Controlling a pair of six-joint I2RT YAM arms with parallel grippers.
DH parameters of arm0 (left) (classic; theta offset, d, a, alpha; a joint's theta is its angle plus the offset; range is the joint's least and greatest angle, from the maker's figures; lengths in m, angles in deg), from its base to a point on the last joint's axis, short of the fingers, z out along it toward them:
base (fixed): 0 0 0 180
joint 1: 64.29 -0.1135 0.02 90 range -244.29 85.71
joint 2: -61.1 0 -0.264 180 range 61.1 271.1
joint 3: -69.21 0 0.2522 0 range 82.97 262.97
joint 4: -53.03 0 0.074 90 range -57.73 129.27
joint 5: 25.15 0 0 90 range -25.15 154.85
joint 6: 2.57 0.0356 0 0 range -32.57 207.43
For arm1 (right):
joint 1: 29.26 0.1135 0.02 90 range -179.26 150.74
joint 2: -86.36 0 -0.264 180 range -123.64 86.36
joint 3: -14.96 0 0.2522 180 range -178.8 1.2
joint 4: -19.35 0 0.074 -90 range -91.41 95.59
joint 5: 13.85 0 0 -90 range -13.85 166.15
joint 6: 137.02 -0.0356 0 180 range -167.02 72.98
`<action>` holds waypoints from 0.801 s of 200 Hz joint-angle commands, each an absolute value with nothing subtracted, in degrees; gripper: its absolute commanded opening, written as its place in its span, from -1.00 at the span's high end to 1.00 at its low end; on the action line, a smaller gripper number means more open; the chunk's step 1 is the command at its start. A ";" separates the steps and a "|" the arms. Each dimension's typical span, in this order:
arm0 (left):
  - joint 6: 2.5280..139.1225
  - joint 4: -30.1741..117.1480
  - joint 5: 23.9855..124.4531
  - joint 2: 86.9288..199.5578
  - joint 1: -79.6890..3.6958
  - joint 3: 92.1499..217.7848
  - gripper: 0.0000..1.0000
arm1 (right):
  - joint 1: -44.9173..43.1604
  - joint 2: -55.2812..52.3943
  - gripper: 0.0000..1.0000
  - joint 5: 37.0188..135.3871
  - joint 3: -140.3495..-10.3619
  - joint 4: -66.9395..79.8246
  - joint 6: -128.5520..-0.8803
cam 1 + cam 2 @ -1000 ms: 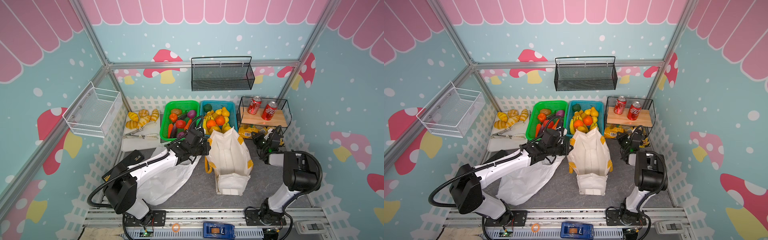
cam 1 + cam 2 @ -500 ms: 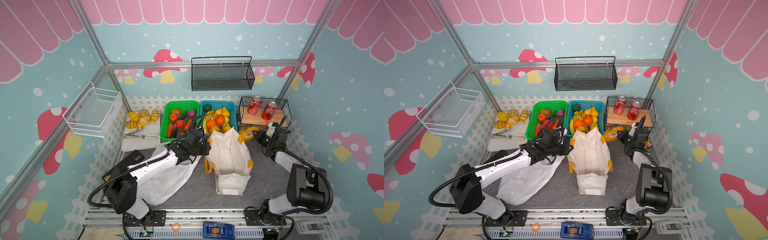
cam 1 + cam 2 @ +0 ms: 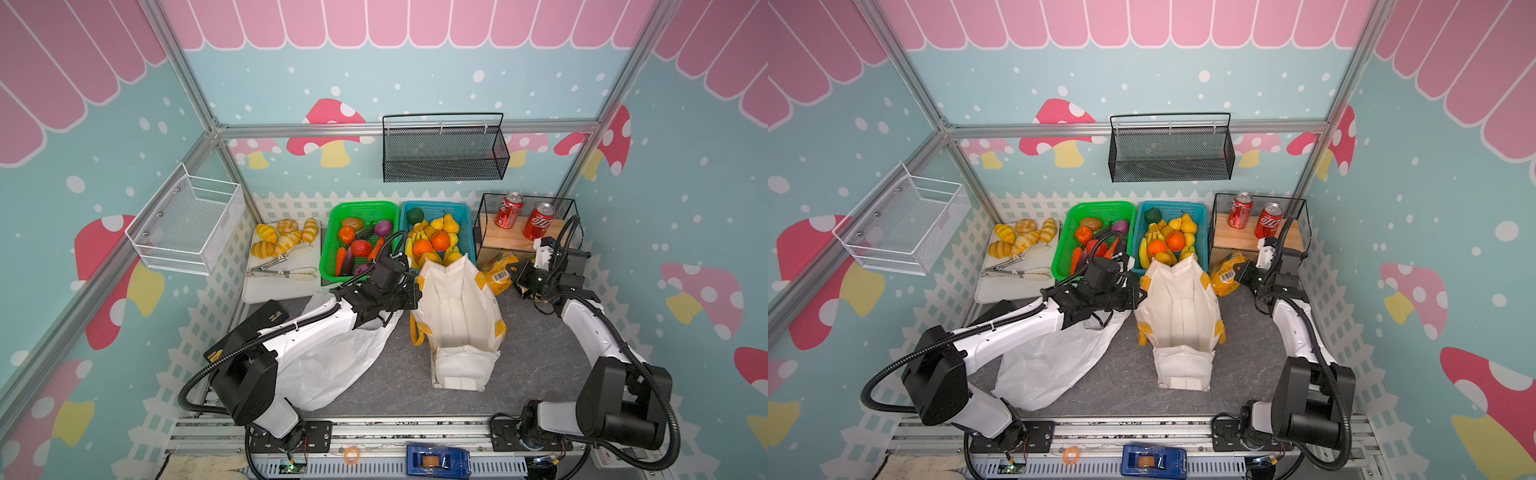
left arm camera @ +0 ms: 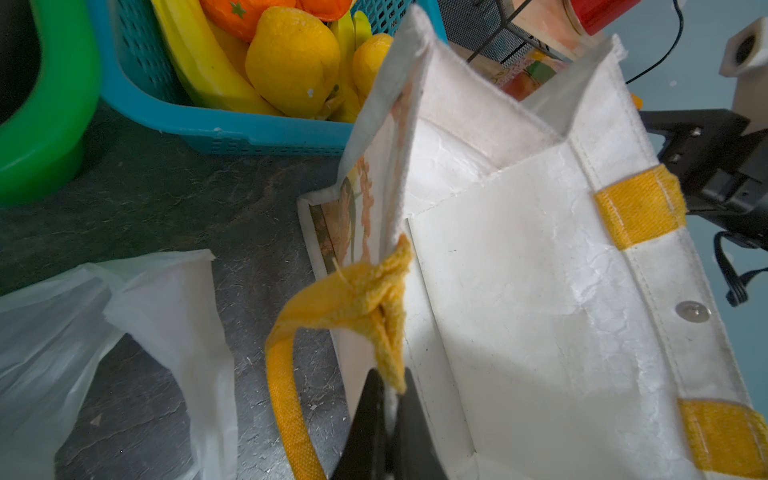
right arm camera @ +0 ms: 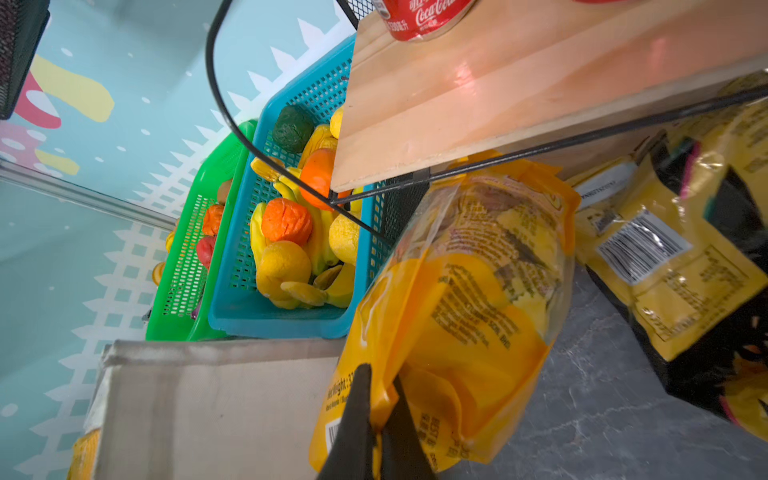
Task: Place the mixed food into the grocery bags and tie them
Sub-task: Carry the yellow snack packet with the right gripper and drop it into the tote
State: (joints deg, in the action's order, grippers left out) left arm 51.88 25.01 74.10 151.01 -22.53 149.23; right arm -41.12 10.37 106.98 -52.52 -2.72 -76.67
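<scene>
Right hand (image 5: 376, 419): pinched tight on a corner of a yellow snack packet (image 5: 469, 291), which hangs clear of the bench (image 3: 540, 353) between the wire shelf (image 3: 503, 241) and the cloth tote (image 3: 457, 316).
Left hand (image 4: 386, 399): clamped on the tote's rim where a yellow handle (image 4: 345, 299) joins it, propping the mouth open.
Just changed: a second ago the right hand sat low among the packets in front of the shelf. It is now raised with one packet, nearer the tote. The left hand and tote have not shifted.
Meaning: the pick looks done. I judge the carry over the open mouth and the drop come next.
Other food: oranges and pears lie in the blue basket (image 3: 436, 204).
Plastic bag (image 3: 332, 365): slack on the bench under the left arm.
Hard to tell: the tote's floor is hidden by its folds. The spare packets (image 5: 665, 270) under the shelf are cut off, so their count is unclear.
</scene>
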 commanded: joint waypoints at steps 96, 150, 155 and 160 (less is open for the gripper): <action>52.63 27.44 74.95 152.94 -23.14 150.73 1.00 | -40.06 32.98 1.00 99.89 -66.54 -19.70 -67.55; 51.95 27.68 75.74 153.52 -23.15 151.94 1.00 | -30.72 33.65 1.00 113.25 -74.76 -20.96 -65.55; 51.94 27.67 75.81 153.51 -23.13 152.09 1.00 | -29.19 33.42 1.00 113.84 -75.06 -21.39 -65.25; 51.92 27.67 75.83 153.54 -23.15 152.18 1.00 | -27.79 33.21 1.00 114.37 -75.24 -21.85 -65.06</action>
